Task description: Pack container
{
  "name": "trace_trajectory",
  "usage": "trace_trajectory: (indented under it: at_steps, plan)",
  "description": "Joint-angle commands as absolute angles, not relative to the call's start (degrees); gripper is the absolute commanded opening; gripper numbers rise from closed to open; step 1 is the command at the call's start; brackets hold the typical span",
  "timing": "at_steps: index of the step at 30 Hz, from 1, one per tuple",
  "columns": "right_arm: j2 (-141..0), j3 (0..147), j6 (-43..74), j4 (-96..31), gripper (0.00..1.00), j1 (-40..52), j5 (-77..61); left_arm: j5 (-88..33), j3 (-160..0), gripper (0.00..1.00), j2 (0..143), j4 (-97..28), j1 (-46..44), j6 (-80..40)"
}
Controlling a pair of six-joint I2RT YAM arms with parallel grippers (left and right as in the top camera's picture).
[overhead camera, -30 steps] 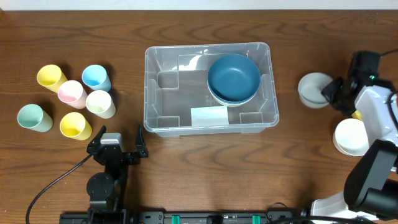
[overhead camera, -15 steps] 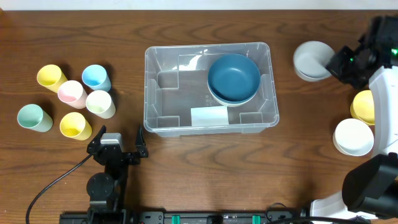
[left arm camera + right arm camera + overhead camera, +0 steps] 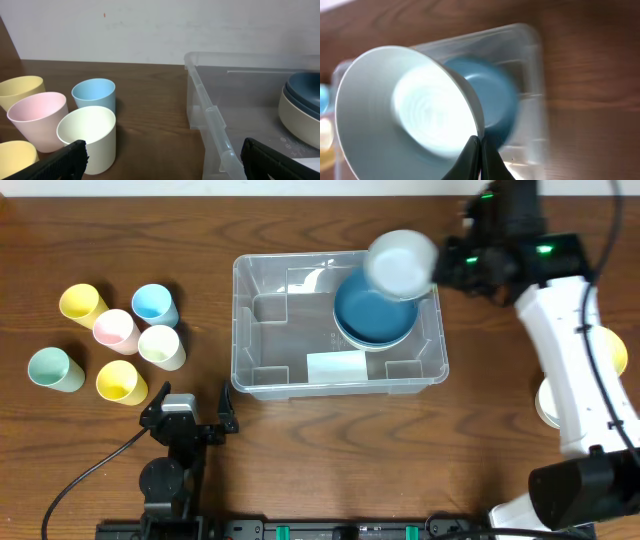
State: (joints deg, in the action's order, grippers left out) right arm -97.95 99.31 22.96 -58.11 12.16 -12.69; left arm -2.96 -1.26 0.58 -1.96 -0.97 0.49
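Pale grey bowl, clamped by its thin rim alone in the right gripper, hangs over the blue bowl in the container beneath that gripper; judged risk: it slips, landing askew or against the wall.

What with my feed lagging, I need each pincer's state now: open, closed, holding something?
Left pincer: open, holding nothing.
Right pincer: closed on the pale bowl, at its rim.
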Motion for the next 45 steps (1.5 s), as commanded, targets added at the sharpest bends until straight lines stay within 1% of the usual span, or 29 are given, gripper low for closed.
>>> trace_trajectory:
  at_steps: [1, 5, 8, 14, 23, 30, 38, 45]
  plan:
    - [-96.73, 100.44, 23.24, -57.21, 0.02, 17.85, -11.27, -2.33, -0.23, 0.98, 0.23, -3.97, -1.17, 1.28]
    - [-98.0, 100.4, 23.73, -56.71, 0.03, 25.12, -7.51, -2.33, -0.23, 0.98, 0.23, -3.97, -1.17, 1.28]
    - [-99.79, 100.38, 23.75, -56.9, 0.02, 28.86, -5.43, -2.33, -0.23, 0.98, 0.23, -3.97, -1.17, 1.28]
    - [-104.64, 100.38, 25.02, -57.78, 0.01, 33.12, -3.03, -2.33, -0.23, 0.98, 0.23, -3.97, -1.17, 1.28]
    - [-109.14, 99.92, 25.23, -60.31, 0.01, 34.5, -2.79, -2.33, -0.23, 0.98, 0.23, -3.97, -1.17, 1.28]
    - [-109.14, 95.11, 25.23, -60.2, 0.01, 34.81, -2.76, -2.33, -0.23, 0.98, 0.23, -3.97, -1.17, 1.28]
    - [-109.14, 88.95, 25.21, -57.78, 0.01, 35.24, -2.83, -2.33, -0.23, 0.98, 0.23, -3.97, -1.17, 1.28]
    - [-109.14, 88.36, 24.75, -56.07, 0.02, 35.68, -2.81, -2.33, -0.23, 0.98, 0.23, -3.97, -1.17, 1.28]
